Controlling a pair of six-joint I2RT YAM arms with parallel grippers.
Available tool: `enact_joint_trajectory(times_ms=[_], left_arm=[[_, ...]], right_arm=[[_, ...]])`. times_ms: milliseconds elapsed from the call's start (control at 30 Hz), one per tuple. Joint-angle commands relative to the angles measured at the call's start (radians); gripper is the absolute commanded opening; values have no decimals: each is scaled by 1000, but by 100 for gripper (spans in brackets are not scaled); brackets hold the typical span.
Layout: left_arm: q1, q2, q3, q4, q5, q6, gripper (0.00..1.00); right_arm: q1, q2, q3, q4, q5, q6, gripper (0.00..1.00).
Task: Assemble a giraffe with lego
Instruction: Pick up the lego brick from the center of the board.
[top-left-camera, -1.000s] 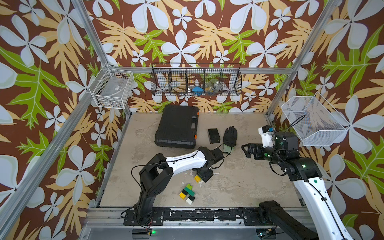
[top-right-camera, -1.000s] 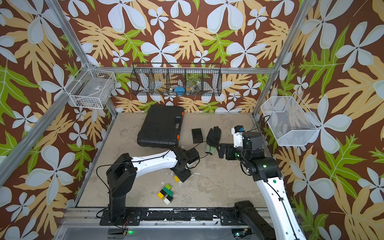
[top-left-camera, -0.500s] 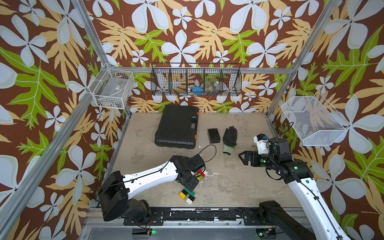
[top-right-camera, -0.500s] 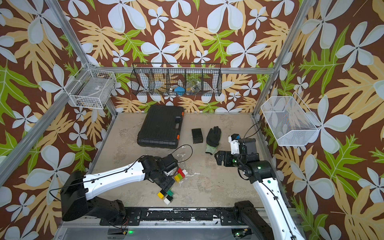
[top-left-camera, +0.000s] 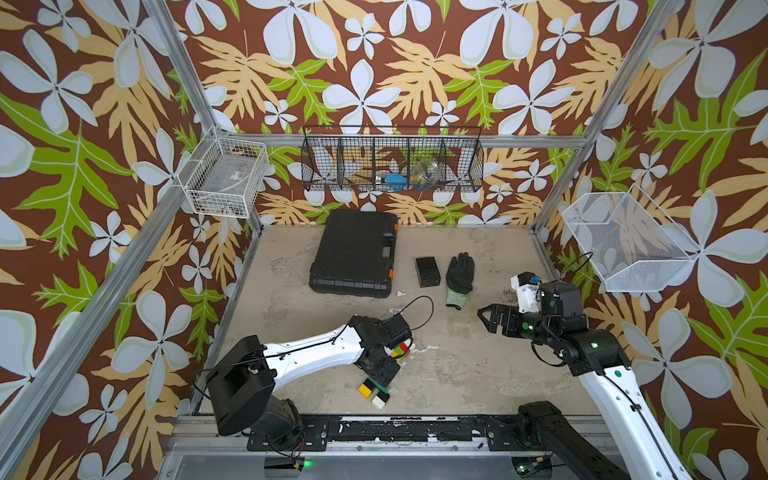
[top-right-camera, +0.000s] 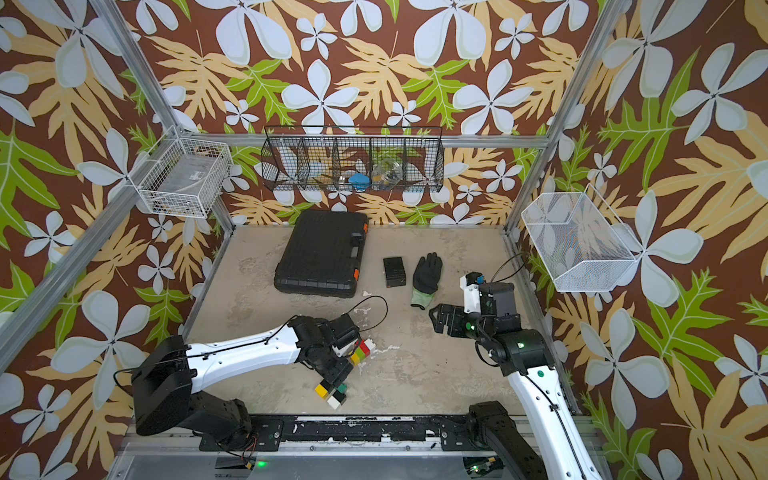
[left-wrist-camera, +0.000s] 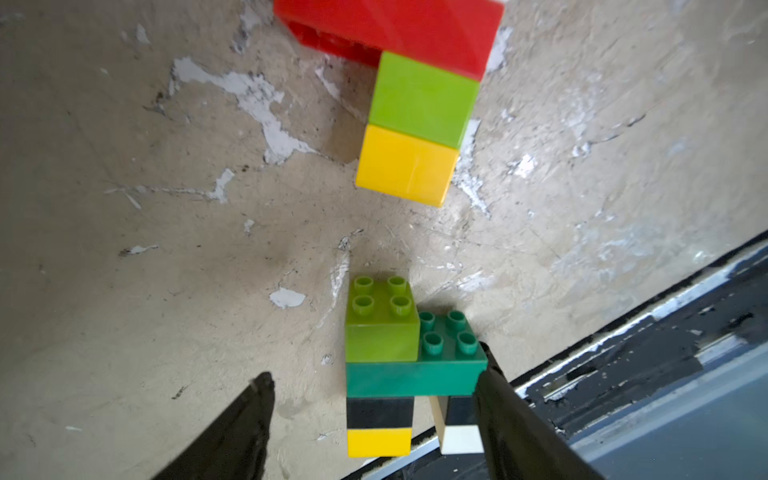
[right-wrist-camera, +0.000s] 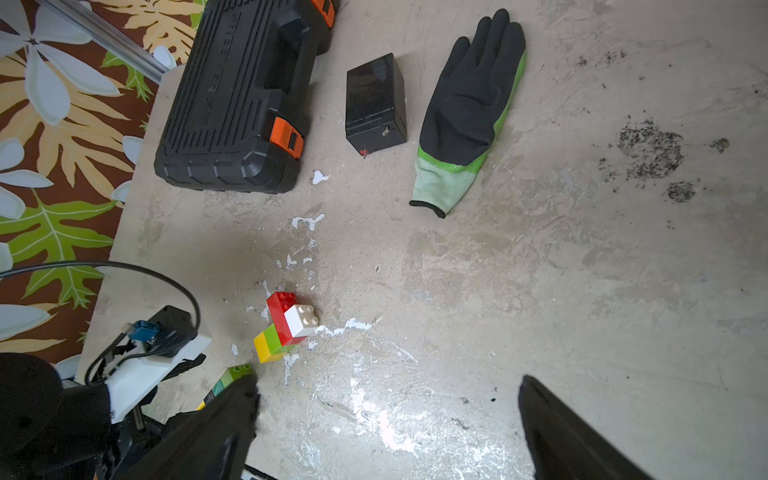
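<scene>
Plainly unjoined, the lego (top-left-camera: 366, 390) lay in two parts near the front edge of the table (top-left-camera: 478, 374): the body section (left-wrist-camera: 415, 376), with dark green and lime bricks on yellow-black and white-black legs, and just beyond it, apart, the neck section (left-wrist-camera: 419, 108) of yellow, lime and red, with a white brick showing in the right wrist view. The left gripper (left-wrist-camera: 374, 363) stood open astride the body section; one finger (left-wrist-camera: 498, 399) seemed to touch the dark green brick's end, the other was clear. The right gripper (right-wrist-camera: 387, 381) hung wide open and empty, near the glove (top-left-camera: 460, 274).
</scene>
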Motion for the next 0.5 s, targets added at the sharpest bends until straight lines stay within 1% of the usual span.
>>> enact_joint_trajectory(times_ms=[0,233,467], left_arm=[[3,11,-17,44,13,-10,79],[7,55,-12,85,23,-17,77],[14,84,-19,85,8,-41,71]], right_arm=[[1,-6,9,-17,24,8,100],[1,-18,23,-45,31,6,100],[0,-25,17,-49,30,3,100]])
